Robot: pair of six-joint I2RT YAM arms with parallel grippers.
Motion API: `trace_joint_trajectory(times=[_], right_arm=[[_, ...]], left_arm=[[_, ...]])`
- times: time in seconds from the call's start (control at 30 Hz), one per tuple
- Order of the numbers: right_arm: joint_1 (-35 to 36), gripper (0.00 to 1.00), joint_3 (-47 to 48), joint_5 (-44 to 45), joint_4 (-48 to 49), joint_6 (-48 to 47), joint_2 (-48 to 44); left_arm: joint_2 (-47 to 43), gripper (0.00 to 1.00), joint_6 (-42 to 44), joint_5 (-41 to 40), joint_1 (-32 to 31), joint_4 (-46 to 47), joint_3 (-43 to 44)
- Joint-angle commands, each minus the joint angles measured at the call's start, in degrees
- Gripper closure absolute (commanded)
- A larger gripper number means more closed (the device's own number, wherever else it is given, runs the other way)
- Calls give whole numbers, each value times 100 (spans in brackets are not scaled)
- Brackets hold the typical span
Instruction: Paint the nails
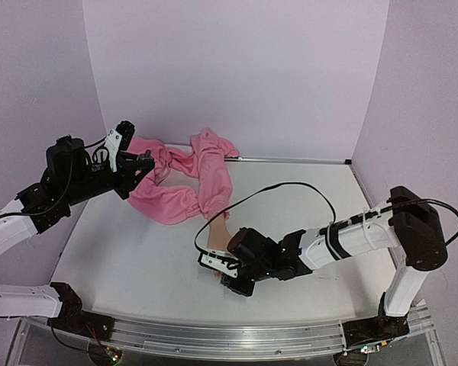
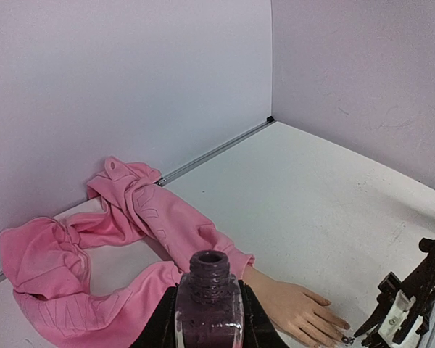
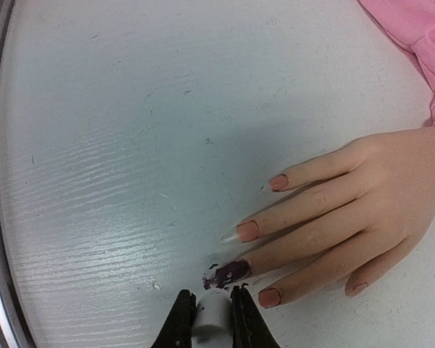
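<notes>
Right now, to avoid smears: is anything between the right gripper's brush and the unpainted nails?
Nothing visible does. The right gripper, shut on the brush, sits at the dark nail; neighbouring bare nails lie uncovered.

Left tool [image 1: 141, 160] raised and clamped, arm folded back — right tool [image 1: 215, 271] low, clamped, arm stretched leftward.

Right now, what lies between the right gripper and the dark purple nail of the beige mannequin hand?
Right wrist view: the white brush handle clamped in the right gripper, then the dark, polish-loaded brush tip, beside the dark purple nail.
</notes>
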Motion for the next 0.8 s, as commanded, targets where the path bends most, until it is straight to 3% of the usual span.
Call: trace_joint_trajectory(times=[0.0,0.77], right_arm=[[58,100,-66,103,-166,61,-282],[117,100,-110,378,-195,61,-407]], left_arm=[[-129,100,-34,36,11,292,38],[-106,100,-37,41,11,292,38]])
